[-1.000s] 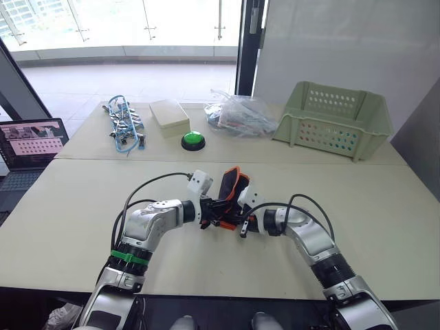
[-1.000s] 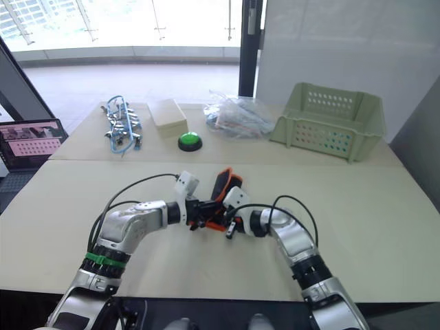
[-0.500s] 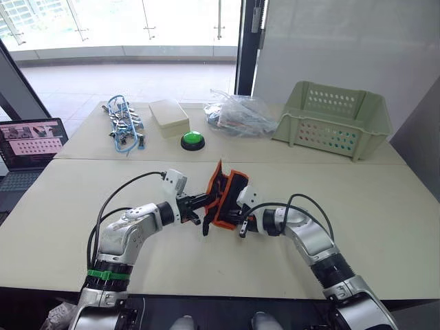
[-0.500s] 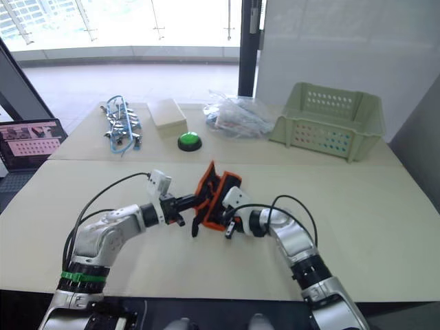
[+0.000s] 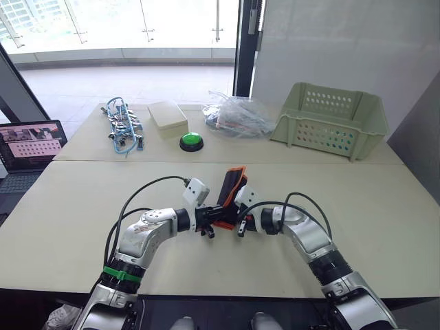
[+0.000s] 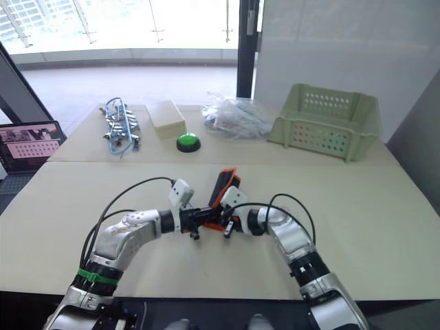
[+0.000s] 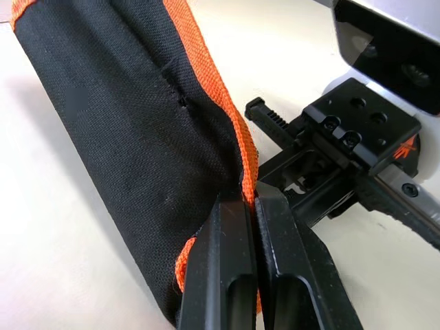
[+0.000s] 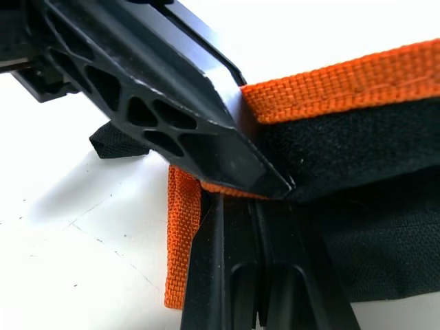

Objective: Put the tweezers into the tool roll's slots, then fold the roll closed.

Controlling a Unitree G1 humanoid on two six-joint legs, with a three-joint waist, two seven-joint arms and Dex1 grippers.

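Pale beige tabletop point(image 5: 62, 206) is stretching out before tall windows, with a seam running across it between a far half and a near half. Toward the near edge, about midway across, the tool roll point(image 5: 229, 194) is sitting folded and propped up, its orange edging showing along the black fabric. Both arms are meeting at it. The left end effector point(image 7: 246, 206) is pinching the roll's orange edge, its two black fingers pressed together on the fabric. The right end effector point(image 8: 237, 206) is clamping the same edge from the other side, fingers narrowed down on the orange binding and black cloth. The two end effectors are touching or nearly touching each other at the roll's near end.

Along the far edge, the pale green basket point(image 5: 333, 121) is standing at the right far corner; its inside cannot be made out. Just beside it a crumpled clear plastic bag point(image 5: 237, 115) is lying, then a green button point(image 5: 192, 141), a cream box point(image 5: 168, 114), and a blue-and-silver tangle of clips and cables point(image 5: 122, 126). A laptop point(image 5: 27, 148) is sitting open past the left edge
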